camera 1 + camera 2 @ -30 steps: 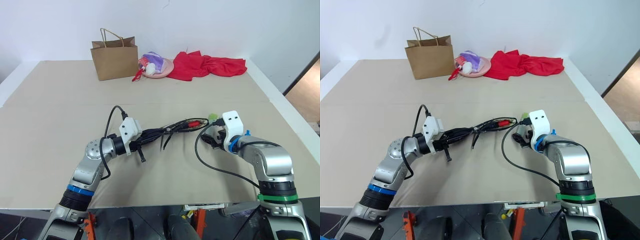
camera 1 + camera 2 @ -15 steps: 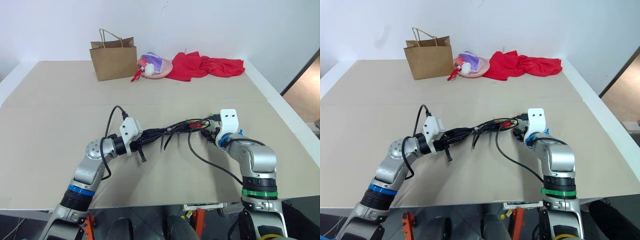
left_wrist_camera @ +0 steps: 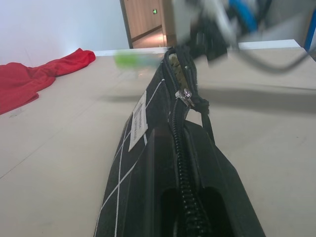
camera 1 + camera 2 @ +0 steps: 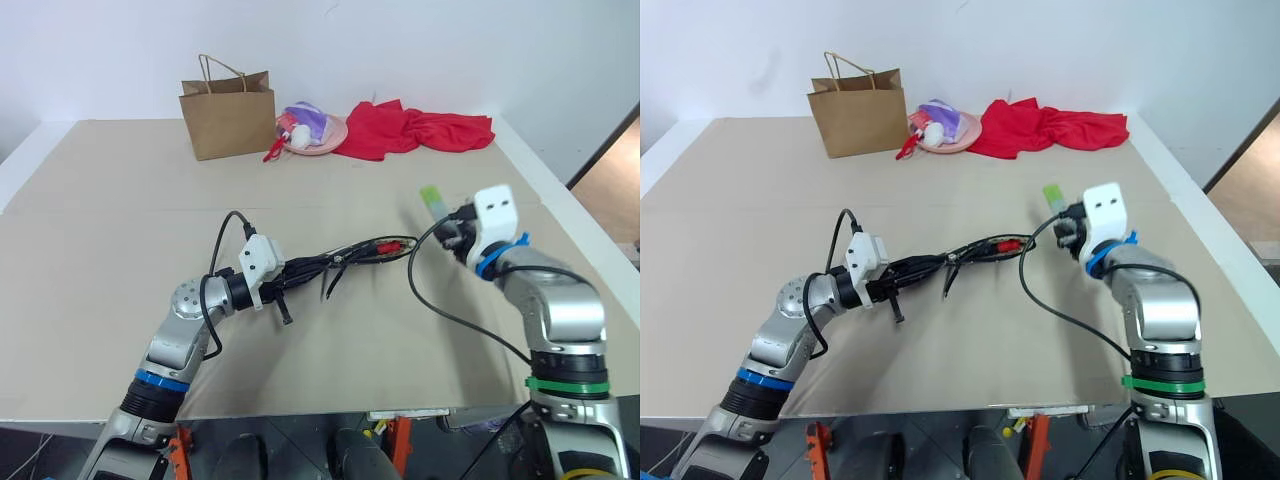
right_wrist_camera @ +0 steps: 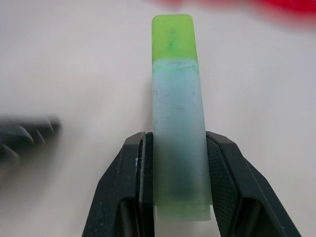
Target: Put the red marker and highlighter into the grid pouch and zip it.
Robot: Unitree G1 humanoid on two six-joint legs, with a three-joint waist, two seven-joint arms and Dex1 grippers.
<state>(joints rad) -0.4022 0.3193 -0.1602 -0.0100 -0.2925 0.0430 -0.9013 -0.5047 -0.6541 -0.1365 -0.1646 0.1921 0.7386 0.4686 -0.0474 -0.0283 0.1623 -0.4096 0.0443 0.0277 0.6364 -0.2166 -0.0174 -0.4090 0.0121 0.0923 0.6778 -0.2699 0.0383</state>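
The right gripper [image 5: 175, 197] is clamped on the lower barrel of the highlighter [image 5: 177, 123], one black finger [image 5: 131, 187] pressed against each side, and the green cap points away past the fingertips. In the head views, this gripper [image 4: 447, 222] holds the highlighter [image 4: 431, 197] in the air above the table [image 4: 100, 200], off to the right of the pouch's far end.

The left gripper [image 4: 285, 285] is closed on the near end of the grid pouch [image 4: 335, 262], which stretches edge-up from it toward the right. The left wrist view looks along the pouch [image 3: 148, 163], with its white label facing sideways and its zipper [image 3: 183, 148] on top. The red marker [image 4: 388, 245] sits at the pouch's far end, its red tip showing at the opening.

At the back of the table stand a brown paper bag [image 4: 229, 118], a pink plate [image 4: 325, 143] bearing small items, and a crumpled red cloth [image 4: 415, 130].
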